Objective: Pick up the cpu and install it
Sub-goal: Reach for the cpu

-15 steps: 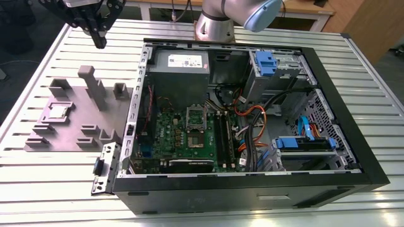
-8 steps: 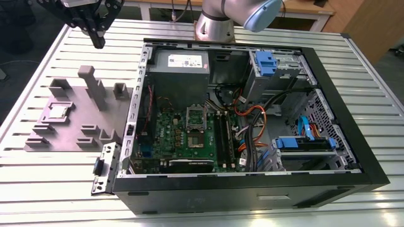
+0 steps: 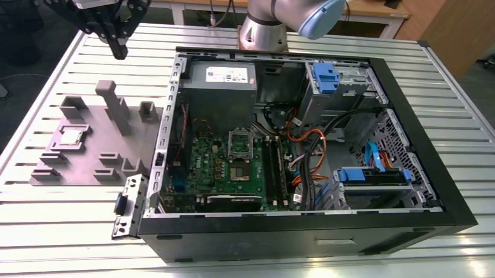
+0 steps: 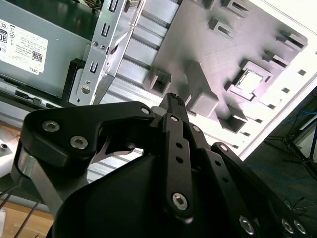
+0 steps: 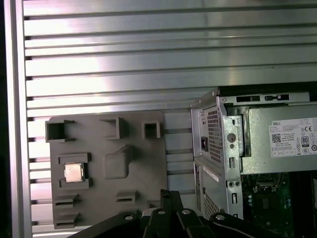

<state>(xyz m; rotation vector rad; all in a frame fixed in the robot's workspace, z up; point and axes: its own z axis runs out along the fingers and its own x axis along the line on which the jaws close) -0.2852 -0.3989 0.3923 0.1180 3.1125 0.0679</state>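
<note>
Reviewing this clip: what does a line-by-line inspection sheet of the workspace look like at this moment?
Surface: slatted metal table, carrying a tray and a computer case.
Job's things: cpu lies in a pocket of the grey tray, at the exterior view's left; the socket is on the green motherboard inside the open computer case.
Clutter: nothing seen.
Grippers: gripper shut, holding nothing, hovers above the table beyond the tray, apart from the cpu.
Cables: orange and black cables run inside the case.
Surroundings: wooden furniture behind the table.
</note>
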